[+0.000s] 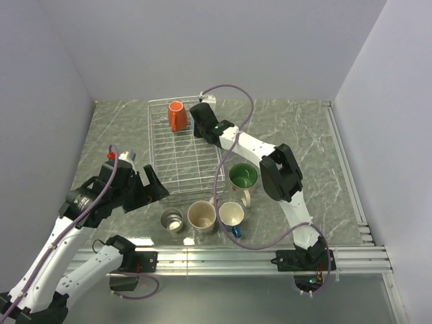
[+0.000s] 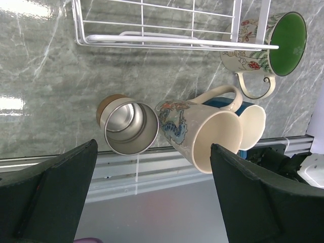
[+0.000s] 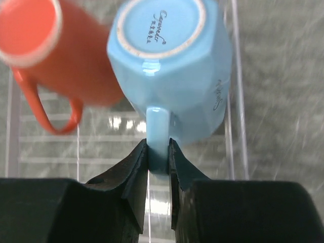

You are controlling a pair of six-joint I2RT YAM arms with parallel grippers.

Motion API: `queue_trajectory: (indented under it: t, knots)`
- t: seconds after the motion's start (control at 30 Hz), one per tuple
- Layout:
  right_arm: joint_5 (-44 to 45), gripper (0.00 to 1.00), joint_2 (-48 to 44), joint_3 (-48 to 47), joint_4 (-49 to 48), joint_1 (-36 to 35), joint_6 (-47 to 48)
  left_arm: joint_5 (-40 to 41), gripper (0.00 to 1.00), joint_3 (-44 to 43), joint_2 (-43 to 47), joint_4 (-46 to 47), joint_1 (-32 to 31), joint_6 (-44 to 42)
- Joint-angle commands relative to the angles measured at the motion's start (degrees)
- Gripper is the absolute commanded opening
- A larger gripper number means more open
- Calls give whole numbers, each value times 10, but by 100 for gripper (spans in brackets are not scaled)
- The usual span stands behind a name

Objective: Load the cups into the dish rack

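The dish rack lies mid-table. An orange cup stands upside down at its far end. My right gripper is shut on the handle of a light blue cup, held bottom-up just right of the orange cup over the rack wires. In the top view the right gripper hides that cup. My left gripper is open and holds nothing, near the rack's near-left corner. On the table in front of the rack stand a steel cup, a beige cup, a dark blue cup and a green-lined white cup.
In the left wrist view the steel cup and the beige cup sit between my open left gripper and the rack's near rim. The metal rail runs along the table's near edge. Grey walls enclose the back and sides.
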State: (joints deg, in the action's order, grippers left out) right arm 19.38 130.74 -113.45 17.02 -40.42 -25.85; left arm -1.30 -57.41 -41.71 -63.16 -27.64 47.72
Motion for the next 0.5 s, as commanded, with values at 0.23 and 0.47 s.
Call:
queue_trajectory:
  t: [0.23, 0.47]
  knots:
    - [-14, 0, -21, 69, 76, -17, -34, -12, 98, 20, 9, 37, -3, 16]
    - [-6, 0, 16, 17, 94, 0, -32, -14, 98, 29, 20, 33, -2, 33]
